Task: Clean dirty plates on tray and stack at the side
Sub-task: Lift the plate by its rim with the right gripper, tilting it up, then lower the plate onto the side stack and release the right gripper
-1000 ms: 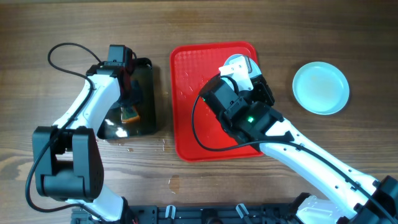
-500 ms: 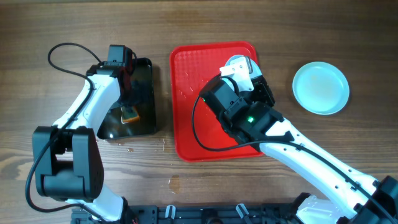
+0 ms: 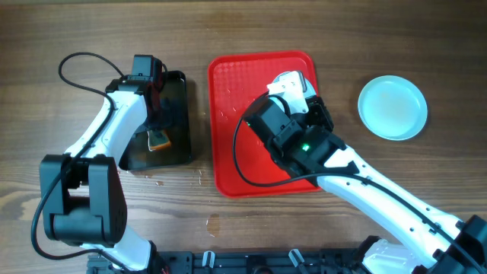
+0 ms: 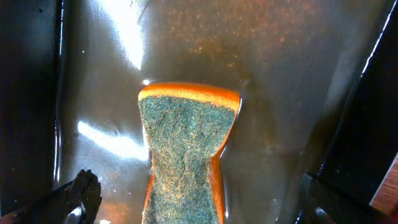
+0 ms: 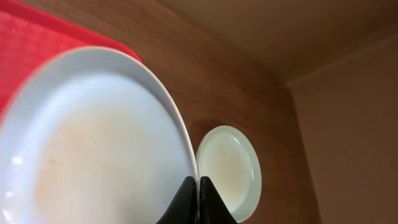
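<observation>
1. The right gripper (image 5: 198, 194) had its jaws pinched almost together on the rim of the held plate (image 5: 93, 143). That plate was tilted up over the 1 o'clock corner of the red tray (image 3: 228, 114).
2. A faint orange film showed across the face of the held plate in the right wrist view, so I judged it not yet wiped.
3. The side plate (image 3: 392, 107) lay flat on the table (image 3: 304, 30), at 3 o'clock from the red tray and well apart from it. A faint brownish smudge could be made out on it, so it looked not yet cleaned.
4. No third plate showed in any view. Whether one lay hidden under the right arm could not be told.
5. The left gripper (image 4: 199, 200) stood wide open over the black tray (image 3: 179, 84), which sat at 9 o'clock from the red tray. One fingertip was on each side of the sponge (image 4: 186, 149), and neither appeared to press it.
6. The sponge lay green side up in shallow water, gripped by nothing.
7. By my reading, the job had barely begun, with no plate cleaned yet.
8. Left to do, as I judged it:
   - the left arm had to take up the sponge;
   - the held plate needed scrubbing;
   - that plate had to be laid down in the red tray;
   - any further plate needed the same treatment.
</observation>
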Tool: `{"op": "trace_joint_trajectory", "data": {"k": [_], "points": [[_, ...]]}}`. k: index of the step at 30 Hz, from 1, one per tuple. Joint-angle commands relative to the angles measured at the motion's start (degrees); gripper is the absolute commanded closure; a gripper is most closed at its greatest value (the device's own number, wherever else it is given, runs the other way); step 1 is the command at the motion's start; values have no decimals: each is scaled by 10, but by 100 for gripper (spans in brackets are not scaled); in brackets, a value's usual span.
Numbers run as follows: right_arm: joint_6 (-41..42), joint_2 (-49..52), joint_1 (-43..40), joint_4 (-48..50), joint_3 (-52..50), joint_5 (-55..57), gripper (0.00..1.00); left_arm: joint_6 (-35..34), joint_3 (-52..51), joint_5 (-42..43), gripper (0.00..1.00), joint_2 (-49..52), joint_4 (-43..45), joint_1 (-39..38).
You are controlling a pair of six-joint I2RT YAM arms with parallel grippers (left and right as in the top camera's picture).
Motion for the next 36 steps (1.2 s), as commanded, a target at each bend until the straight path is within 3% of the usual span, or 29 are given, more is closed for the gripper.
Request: {"op": "trace_joint_trajectory", "data": {"k": [1, 17, 28, 36], "points": [[1, -16, -1, 7, 4, -42, 96, 1, -3, 3, 0, -8, 2, 3], [65, -35, -16, -10, 4, -100, 96, 1, -3, 3, 0, -8, 2, 3], [137, -41, -105, -35, 3, -260, 96, 1, -3, 3, 0, -8, 2, 3], [138, -45, -267, -34, 3, -465, 96, 1, -3, 3, 0, -8, 2, 3]]}}
